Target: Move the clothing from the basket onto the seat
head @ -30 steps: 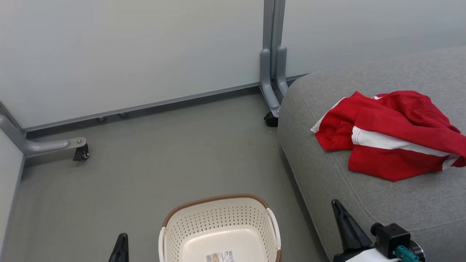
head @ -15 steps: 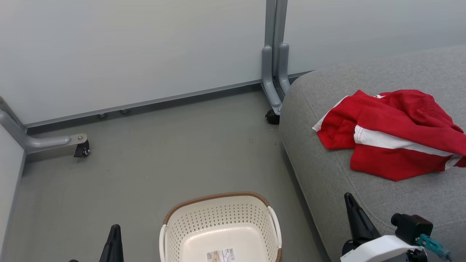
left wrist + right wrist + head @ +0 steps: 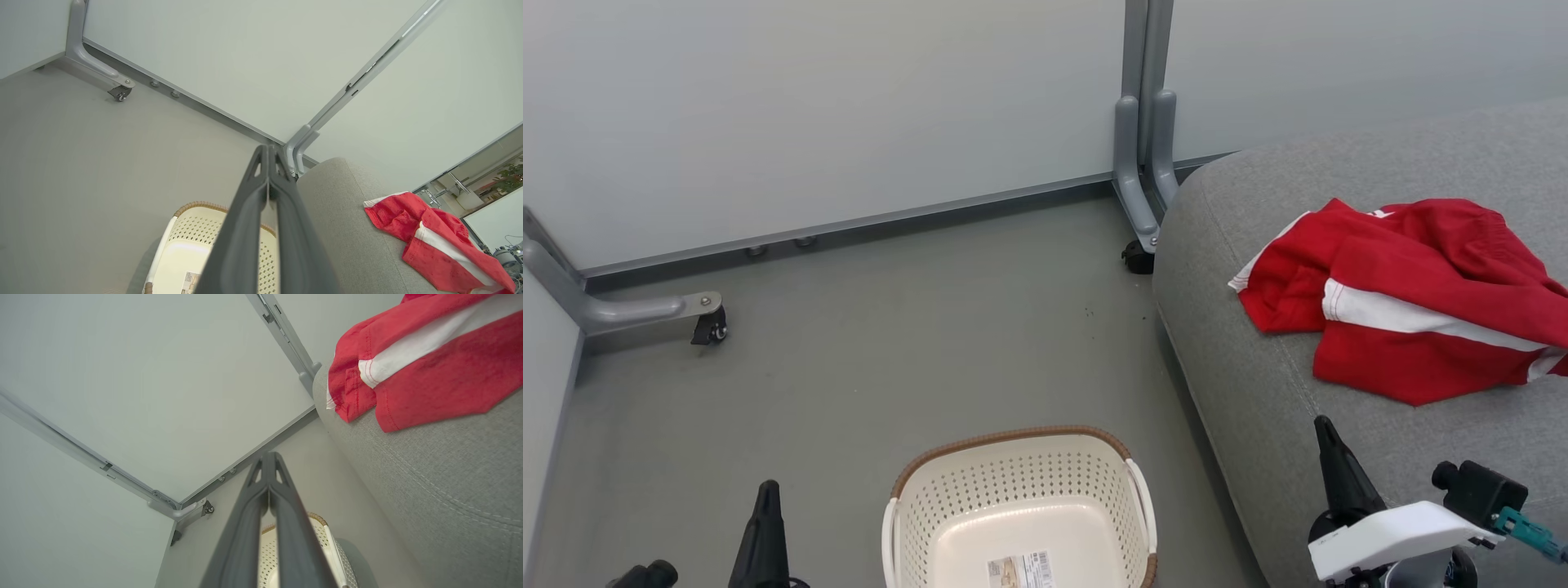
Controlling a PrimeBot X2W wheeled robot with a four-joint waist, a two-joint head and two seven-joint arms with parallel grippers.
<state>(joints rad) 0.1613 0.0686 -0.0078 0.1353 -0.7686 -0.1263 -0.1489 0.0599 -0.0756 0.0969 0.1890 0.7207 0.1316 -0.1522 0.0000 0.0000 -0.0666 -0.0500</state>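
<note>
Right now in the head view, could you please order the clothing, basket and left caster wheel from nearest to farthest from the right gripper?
From the right gripper:
1. clothing, ahead on the seat
2. basket, left on the floor
3. caster wheel, far left by the wall

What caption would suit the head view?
Red-and-white garment lies on the grey seat; the perforated basket sits empty on the floor.

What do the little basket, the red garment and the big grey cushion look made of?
The basket: likely moulded plastic, cream with a slight sheen, walls punched with even holes; its brown rim looks woven, perhaps imitation. The clothing: soft matte red cloth, crumpled into folds, with white stitched stripes. The seat: padded upholstery in coarse grey woven fabric, matte, with stitched seams.
</note>
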